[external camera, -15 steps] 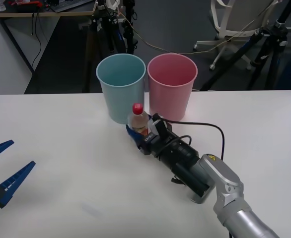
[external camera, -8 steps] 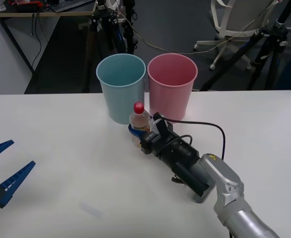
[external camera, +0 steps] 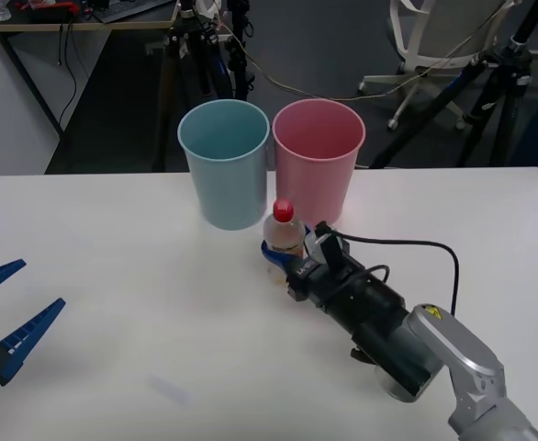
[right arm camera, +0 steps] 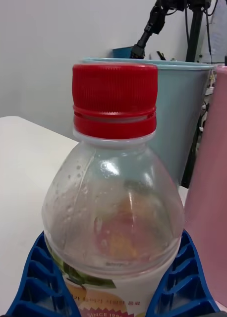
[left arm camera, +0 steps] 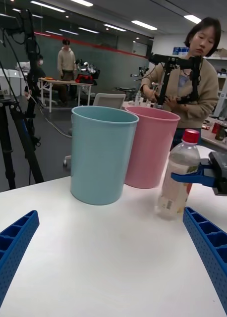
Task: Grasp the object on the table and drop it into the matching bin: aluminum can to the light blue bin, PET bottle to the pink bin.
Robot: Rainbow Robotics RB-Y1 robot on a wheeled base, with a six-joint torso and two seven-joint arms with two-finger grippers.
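The left end effector (external camera: 3, 322) is idling with its blue fingers spread wide, over the bench's (external camera: 113, 303) left side and well apart from the pink bin (external camera: 317, 156). Farther in, the right end effector (external camera: 283, 257) is clamping the PET bottle (external camera: 285, 237) around its middle, the ribbed blue fingers (right arm camera: 31, 277) pressing on either side of the yellow-orange label. The bottle is standing upright with its red cap up, just in front of the pink bin and a little toward the light blue bin's (external camera: 225, 161) side; whether its base is touching the bench cannot be told.

The grasp looks made, so the carry is the step in hand. Next the bottle calls for a lift above the pink bin's rim, a short move forward over its mouth, then a release.

The light blue bin is standing directly beside the pink one, rims almost touching, so drifting toward it risks the wrong drop. The pink wall itself is blocking any low, straight approach.
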